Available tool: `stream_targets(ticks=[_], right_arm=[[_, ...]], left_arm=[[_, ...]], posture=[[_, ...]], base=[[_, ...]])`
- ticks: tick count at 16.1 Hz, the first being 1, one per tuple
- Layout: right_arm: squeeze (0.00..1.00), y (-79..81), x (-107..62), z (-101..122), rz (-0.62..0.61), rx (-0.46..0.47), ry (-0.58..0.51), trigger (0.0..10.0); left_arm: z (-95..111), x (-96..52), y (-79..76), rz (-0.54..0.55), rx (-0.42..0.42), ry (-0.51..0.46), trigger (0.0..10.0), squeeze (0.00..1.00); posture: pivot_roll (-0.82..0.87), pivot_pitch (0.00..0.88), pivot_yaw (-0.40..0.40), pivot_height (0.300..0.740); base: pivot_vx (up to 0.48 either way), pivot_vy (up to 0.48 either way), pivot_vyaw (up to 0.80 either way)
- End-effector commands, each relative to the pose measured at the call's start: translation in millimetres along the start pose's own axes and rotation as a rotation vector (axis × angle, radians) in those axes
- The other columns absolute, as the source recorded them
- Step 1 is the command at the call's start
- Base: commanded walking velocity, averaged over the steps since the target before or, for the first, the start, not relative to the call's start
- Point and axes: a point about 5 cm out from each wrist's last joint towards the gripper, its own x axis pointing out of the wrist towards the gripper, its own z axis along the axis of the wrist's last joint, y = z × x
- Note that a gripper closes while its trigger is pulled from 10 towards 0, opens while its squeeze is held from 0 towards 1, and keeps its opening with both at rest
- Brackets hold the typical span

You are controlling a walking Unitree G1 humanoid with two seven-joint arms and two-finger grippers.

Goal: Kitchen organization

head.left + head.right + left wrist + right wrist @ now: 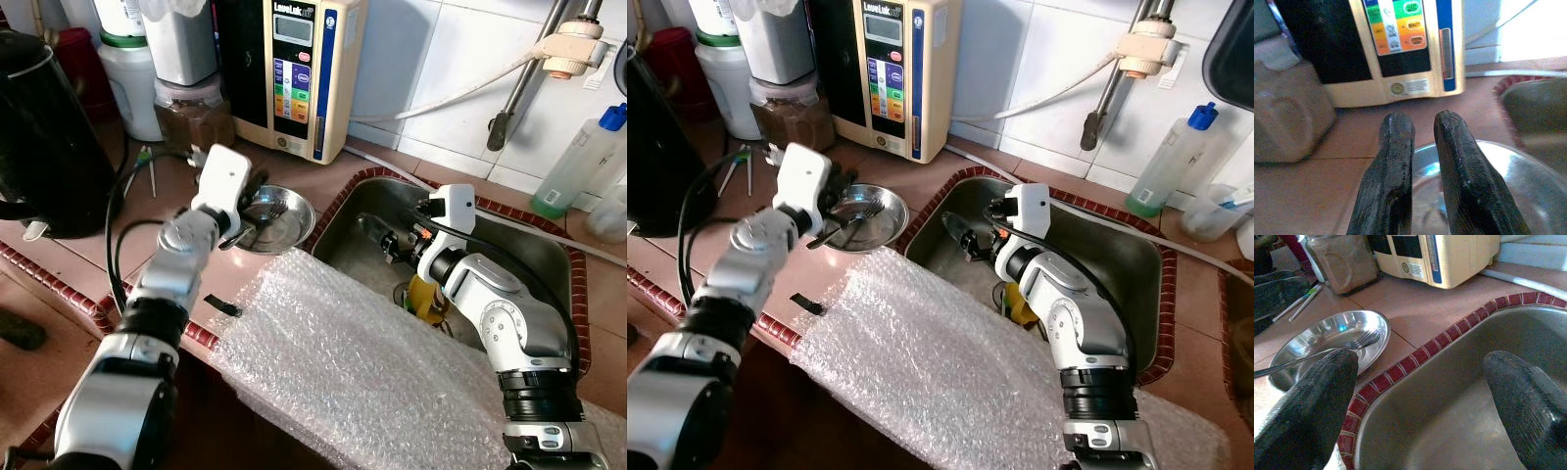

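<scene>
Bubble wrap nearest, draped over counter edge below both grippers. Left gripper narrow, empty, over bowl holding fork. Right gripper wide, empty, above sink. Step: likely reaching for fork. Next: lower, pinch handle.

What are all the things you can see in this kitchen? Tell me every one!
metal bowl: 1, silver, on the counter left of the sink
fork: 1, silver, lying in the bowl
sink: 1, steel, red-tiled rim
bubble wrap: 1 sheet, clear, over the counter's front edge
water machine: 1, cream and black, by the wall
kettle: 1, black, far left
brown jar: 1, beside the machine
bottle: 1, clear, blue cap, right of the sink
tap pipe: 1, metal, on the wall
left end effector: fingers close together, over the bowl
right end effector: open, above the sink
</scene>
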Motion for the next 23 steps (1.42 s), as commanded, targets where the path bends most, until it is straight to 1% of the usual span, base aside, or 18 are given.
stream_targets(ticks=[1, 3, 5, 7, 9, 13, 15, 16, 17, 18, 19, 20, 21, 23], right_arm=[[0.00, 0.2, -1.9, 2, 0.010, -0.010, -0.001, 10.0], [0.00, 0.8, -2.5, 0, 0.017, -0.021, 0.006, 10.0], [0.00, 1.8, -2.3, -1, 0.019, -0.032, 0.010, 10.0], [0.00, 2.8, -2.6, -1, 0.022, -0.042, 0.010, 10.0], [0.00, 2.0, -4.5, -2, 0.017, -0.048, 0.013, 10.0], [0.00, 1.9, -6.8, -3, 0.016, -0.051, 0.018, 10.0], [0.00, 2.0, -6.8, -4, 0.017, -0.053, 0.021, 10.0], [0.00, 2.3, -6.7, -4, 0.018, -0.055, 0.022, 10.0], [0.00, 2.4, -6.8, -4, 0.019, -0.057, 0.024, 10.0], [0.00, 2.2, -6.9, -4, 0.020, -0.059, 0.026, 10.0], [0.00, 2.1, -6.9, -4, 0.020, -0.060, 0.027, 10.0], [0.00, 2.4, -6.7, -4, 0.020, -0.063, 0.028, 10.0], [0.00, 2.5, -6.4, -4, 0.021, -0.066, 0.029, 10.0], [0.00, 2.4, -6.0, -3, 0.021, -0.070, 0.030, 10.0]], left_arm=[[-2, 1.0, 2.7, -0.038, -0.062, 0.041, 10.0, 1.00], [-6, 1.9, -1.4, -0.112, -0.089, 0.088, 10.0, 1.00], [-10, 2.3, -6.6, -0.180, -0.094, 0.113, 10.0, 1.00], [-13, 3.6, -7.6, -0.183, -0.060, 0.130, 10.0, 1.00], [-15, 4.7, -9.0, -0.189, -0.056, 0.142, 10.0, 1.00], [-25, 4.0, -11.8, -0.207, -0.015, 0.189, 10.0, 1.00], [-32, 1.7, -12.9, -0.225, 0.022, 0.237, 10.0, 1.00], [-39, -0.3, -12.9, -0.239, 0.030, 0.283, 10.0, 1.00], [-44, -2.8, -14.3, -0.275, 0.052, 0.324, 10.0, 1.00], [-50, -5.1, -16.2, -0.305, 0.032, 0.363, 10.0, 0.00], [-52, -6.1, -16.6, -0.314, 0.028, 0.377, 4.3, 0.00], [-56, -8.3, -17.0, -0.332, 0.029, 0.412, 0.0, 0.00], [-58, -9.3, -18.5, -0.358, 0.031, 0.430, 0.0, 0.00], [-59, -9.8, -18.7, -0.365, 0.034, 0.440, 0.0, 0.00]], posture=[[-0.05, 0.000, -0.024, 0.740], [-0.05, 0.000, -0.023, 0.740], [-0.06, 0.000, -0.020, 0.740], [-0.06, 0.000, -0.018, 0.740], [-0.06, 0.000, -0.016, 0.740], [-0.07, 0.000, -0.015, 0.740], [-0.07, 0.000, -0.017, 0.740], [-0.07, 0.000, -0.017, 0.740], [-0.07, 0.000, -0.018, 0.740], [-0.07, 0.000, -0.019, 0.740], [-0.07, 0.000, -0.019, 0.740], [-0.07, 0.000, -0.019, 0.740], [-0.07, 0.000, -0.020, 0.740], [-0.07, 0.000, -0.020, 0.740]], base=[[0.000, 0.000, 0.00], [0.000, 0.000, 0.00], [0.000, 0.000, 0.00], [0.000, 0.000, 0.00], [0.000, 0.000, 0.00], [0.000, 0.000, 0.00], [0.000, 0.000, 0.00], [0.000, 0.000, 0.00], [0.000, 0.000, 0.00], [0.000, 0.000, 0.00], [0.000, 0.000, 0.00], [0.000, 0.000, 0.00], [0.000, 0.000, 0.00], [0.000, 0.000, 0.00]])
